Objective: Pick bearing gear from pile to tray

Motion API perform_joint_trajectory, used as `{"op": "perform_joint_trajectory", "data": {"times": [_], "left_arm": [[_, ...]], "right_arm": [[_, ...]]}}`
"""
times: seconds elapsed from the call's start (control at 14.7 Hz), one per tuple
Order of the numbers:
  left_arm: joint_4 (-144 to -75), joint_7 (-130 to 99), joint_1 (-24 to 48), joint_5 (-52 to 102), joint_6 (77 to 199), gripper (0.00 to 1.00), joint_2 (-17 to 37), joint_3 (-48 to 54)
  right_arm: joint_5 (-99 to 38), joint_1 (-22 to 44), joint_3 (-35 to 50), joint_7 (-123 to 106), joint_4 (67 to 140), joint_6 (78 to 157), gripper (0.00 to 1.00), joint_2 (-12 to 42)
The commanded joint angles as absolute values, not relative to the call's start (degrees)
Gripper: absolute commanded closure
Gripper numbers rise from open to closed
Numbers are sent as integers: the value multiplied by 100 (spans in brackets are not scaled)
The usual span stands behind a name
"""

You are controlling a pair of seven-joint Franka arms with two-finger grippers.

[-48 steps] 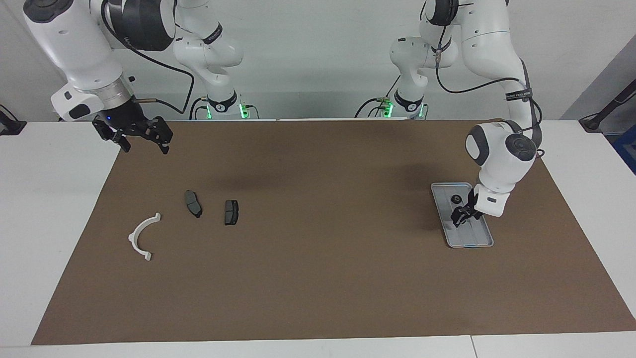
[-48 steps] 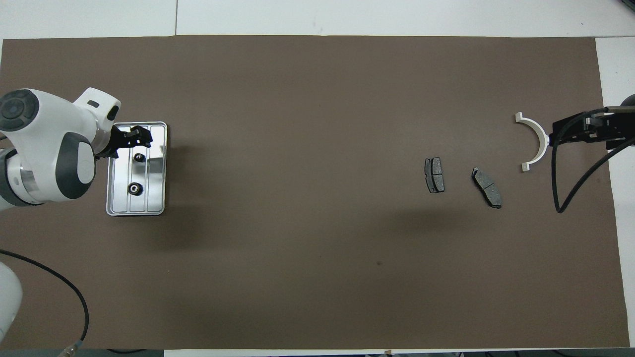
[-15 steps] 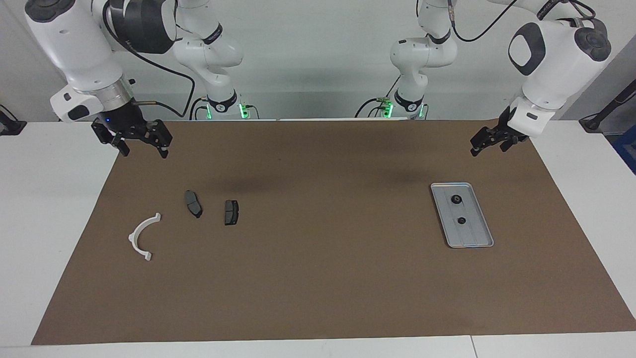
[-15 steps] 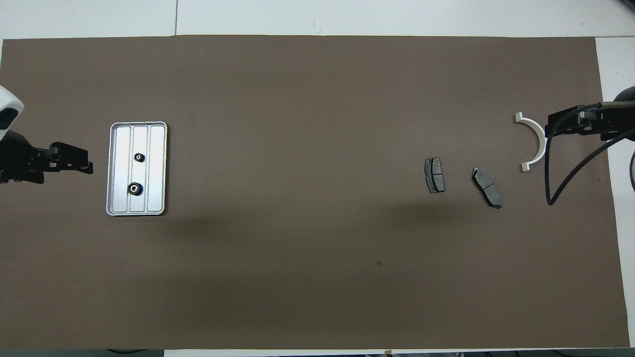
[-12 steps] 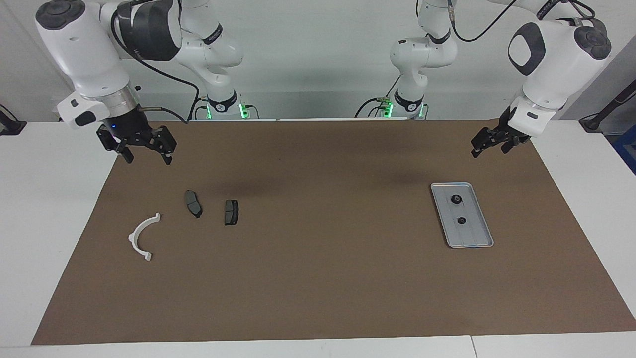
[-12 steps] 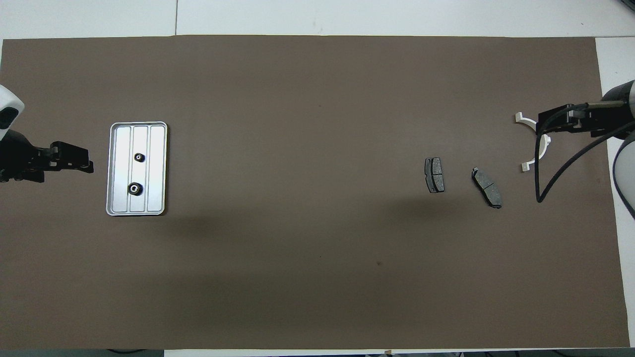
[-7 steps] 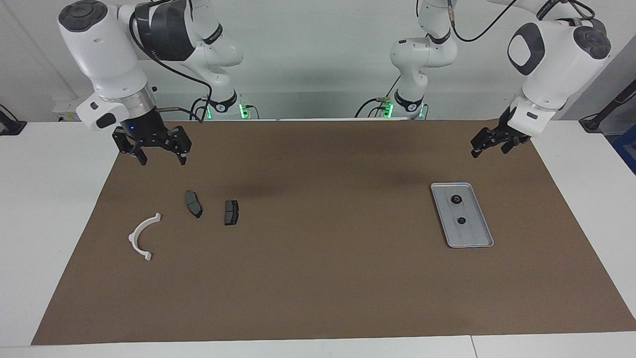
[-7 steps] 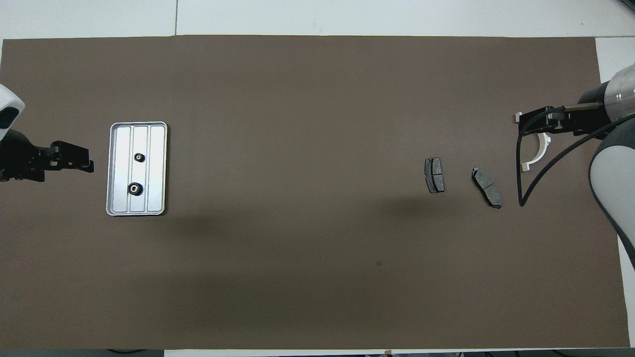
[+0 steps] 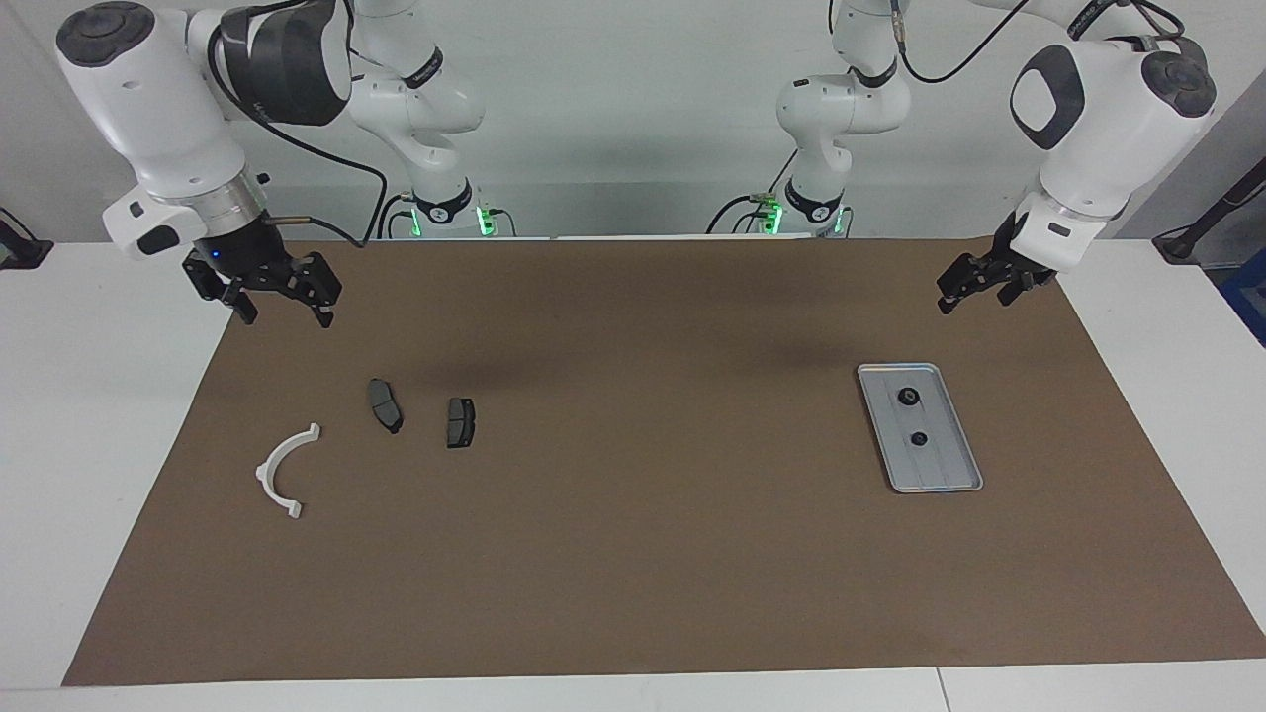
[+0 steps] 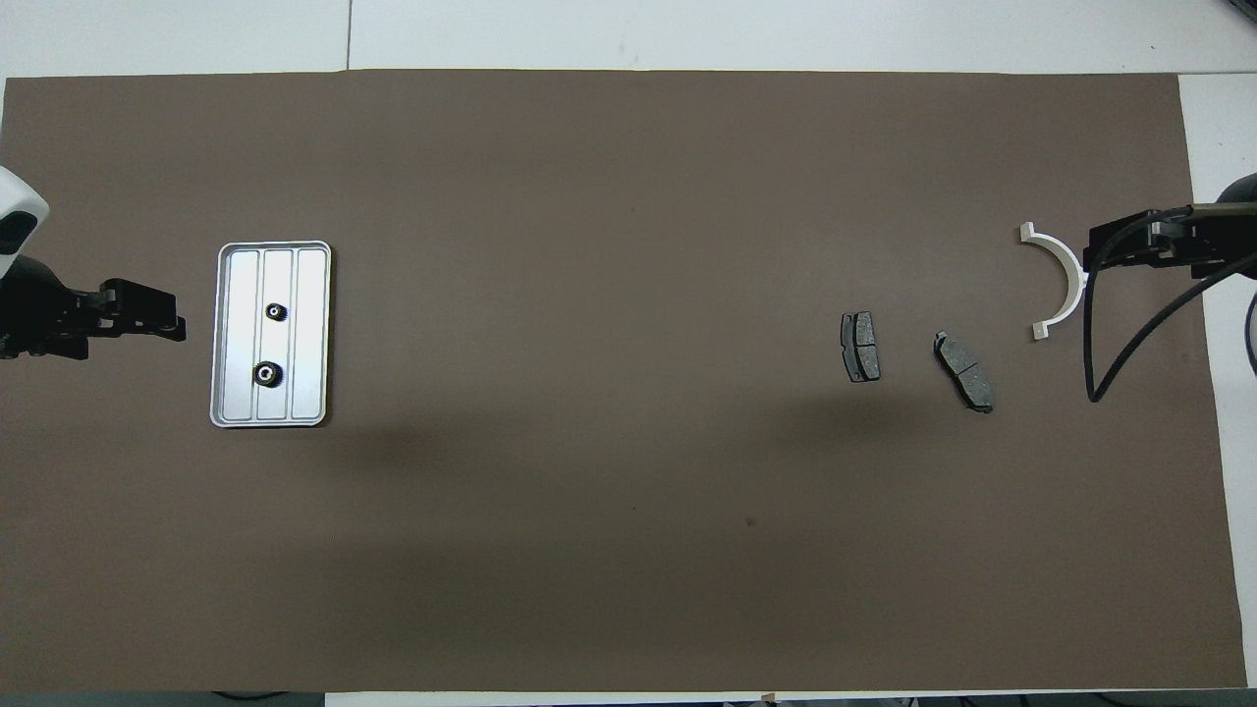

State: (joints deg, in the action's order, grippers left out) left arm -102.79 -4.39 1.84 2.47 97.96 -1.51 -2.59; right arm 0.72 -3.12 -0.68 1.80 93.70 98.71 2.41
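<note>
The brown mat [image 9: 633,554] spans the table under both arms. The right gripper [image 9: 280,309] hangs with its jaws spread and empty above the mat's edge at the right arm's end. Below it lies what is left of the pile: the white bracket [image 9: 282,471], then two dark brake pads [image 9: 385,404] beside it, toward the table's middle. The left gripper [image 9: 970,291] hangs over the mat near the left arm's end, jaws apart and holding nothing. The tray [image 9: 951,477] lies on the mat below it, and two small black gears [image 9: 906,397] sit in a row on the tray's middle ridge, apart from each other.

No gear shows among the pile's parts, so the picking seems finished or nearly so, with both arms raised clear. If any gear were left, the right gripper would need to drop onto it; none can be made out.
</note>
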Motion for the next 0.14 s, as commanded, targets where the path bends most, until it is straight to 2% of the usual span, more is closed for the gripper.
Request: {"op": "perform_joint_trajectory", "data": {"times": [0.0, 0.07], "left_arm": [[-10318, -369, 114, 141, 9879, 0, -246, -211], [-10327, -369, 114, 141, 9879, 0, -246, -211]], "right_arm": [[-9, -431, -44, 18, 9422, 9791, 0, 149], [-9, -431, -44, 26, 9422, 9782, 0, 149]]}}
